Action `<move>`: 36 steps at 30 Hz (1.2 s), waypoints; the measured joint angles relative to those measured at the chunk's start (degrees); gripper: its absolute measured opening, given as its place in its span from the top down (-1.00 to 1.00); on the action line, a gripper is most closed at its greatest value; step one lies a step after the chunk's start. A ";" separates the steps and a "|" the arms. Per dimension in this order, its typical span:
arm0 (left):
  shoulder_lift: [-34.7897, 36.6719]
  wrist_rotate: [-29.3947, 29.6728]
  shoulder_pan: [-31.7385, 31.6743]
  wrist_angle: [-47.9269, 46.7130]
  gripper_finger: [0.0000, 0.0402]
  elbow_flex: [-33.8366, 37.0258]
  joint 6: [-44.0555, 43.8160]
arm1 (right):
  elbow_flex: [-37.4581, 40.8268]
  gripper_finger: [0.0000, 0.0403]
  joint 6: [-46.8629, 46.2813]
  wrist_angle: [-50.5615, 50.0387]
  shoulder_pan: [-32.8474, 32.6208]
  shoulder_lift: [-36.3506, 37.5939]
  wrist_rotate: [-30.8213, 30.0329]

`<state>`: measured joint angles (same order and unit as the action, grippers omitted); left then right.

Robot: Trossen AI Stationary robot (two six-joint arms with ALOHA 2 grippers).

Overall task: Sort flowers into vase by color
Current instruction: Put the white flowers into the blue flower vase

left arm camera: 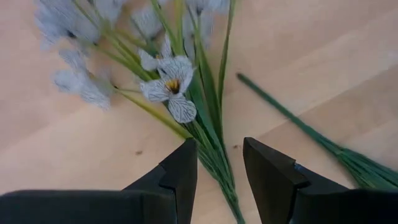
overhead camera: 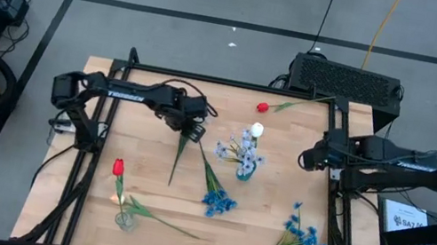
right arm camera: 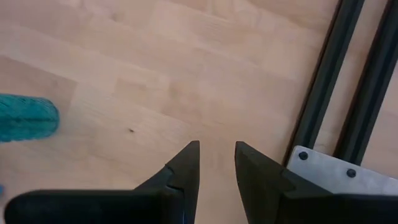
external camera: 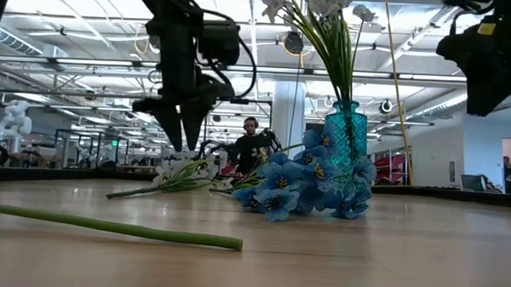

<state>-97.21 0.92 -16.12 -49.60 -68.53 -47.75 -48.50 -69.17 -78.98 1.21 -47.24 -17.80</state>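
A pale grey-blue spray (left arm camera: 168, 87) lies flat on the table, its green stem (overhead camera: 179, 156) running toward the near edge. My left gripper (left arm camera: 219, 165) hovers over it, pointing down and open, with a finger on either side of the bunched stems and clear of them (external camera: 181, 132). A teal vase (overhead camera: 244, 170) at the table's middle holds pale sprays and a cream-white tulip (overhead camera: 258, 130). My right gripper (right arm camera: 216, 163) waits open near the table's right edge (overhead camera: 306, 159), over bare wood.
One red tulip (overhead camera: 263, 107) lies near the far edge; another (overhead camera: 119, 166) stands in a clear vase (overhead camera: 125, 220) at the near left. Bright blue sprays lie beside the teal vase (overhead camera: 219, 200) and at the near right (overhead camera: 302, 242). A black frame rail (right arm camera: 323, 81) borders the table.
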 joint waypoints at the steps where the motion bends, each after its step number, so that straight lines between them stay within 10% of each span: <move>1: -0.84 -0.54 -0.15 -0.04 0.32 0.00 -0.09 | 0.41 0.54 0.40 0.00 0.00 0.26 0.02; 18: -13.87 -5.55 0.55 0.92 0.33 -0.22 -4.52 | 1.93 0.54 7.02 1.29 0.00 3.67 -0.04; 22: -13.96 -6.02 0.55 1.64 0.60 -0.17 -4.24 | 1.93 0.54 7.86 1.69 0.00 3.65 -0.04; 25: -11.34 -4.37 0.46 1.78 0.91 0.23 -2.28 | 1.93 0.54 8.89 2.09 0.00 3.67 -0.04; 36: 15.86 16.21 -0.06 12.52 0.94 0.22 4.47 | 1.93 0.54 11.66 2.27 -0.02 3.41 -0.50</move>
<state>-81.35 17.13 -16.18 -37.08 -68.31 -43.28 -46.57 -57.52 -76.71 1.19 -43.83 -18.31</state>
